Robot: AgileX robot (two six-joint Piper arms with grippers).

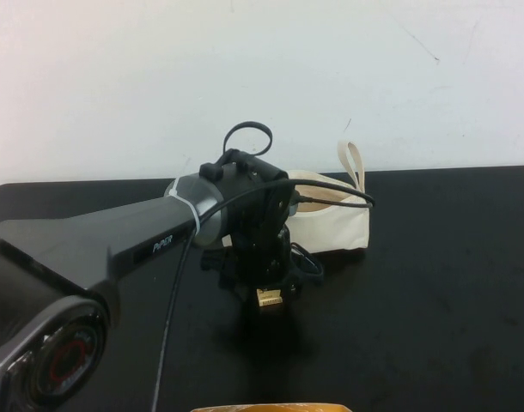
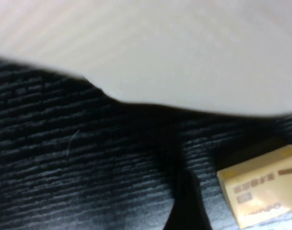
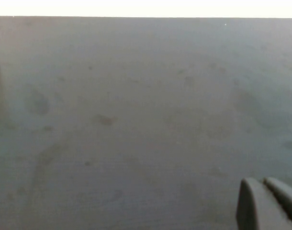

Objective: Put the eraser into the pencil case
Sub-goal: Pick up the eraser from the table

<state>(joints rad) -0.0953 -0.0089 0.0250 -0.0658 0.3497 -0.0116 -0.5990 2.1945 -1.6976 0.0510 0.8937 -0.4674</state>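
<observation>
A raised camera looks down at a black surface (image 1: 451, 283) set against a white wall (image 1: 159, 77). Nearest the camera, at the bottom edge of the high view, a sliver of an orange-yellow object (image 1: 271, 407) shows; what it is cannot be told.

The left arm (image 1: 90, 245), dark grey with a white zip tie around it, reaches from the near left corner toward the middle of the surface. Its wrist points straight down, and the left claw (image 1: 269, 298) sits low at the surface. A pale-yellow eraser (image 1: 270, 297) shows at the claw's tip. The wrist hides the fingers from above, but the claw is apart, not clamped on the eraser. In the left wrist view the eraser (image 2: 261, 191) appears as a yellow block with printed text, lying on the black surface (image 2: 64, 158) beside one dark finger (image 2: 186, 206).

Just beyond the claw and slightly to the right lies the pencil case (image 1: 331, 219), a cream fabric pouch with a loop strap standing up at its far right end. Its top looks open. The eraser is outside it, on the near side.

The right claw (image 3: 268, 203) shows only in its own wrist view, as two pale fingertips held close together above bare dark surface.
</observation>
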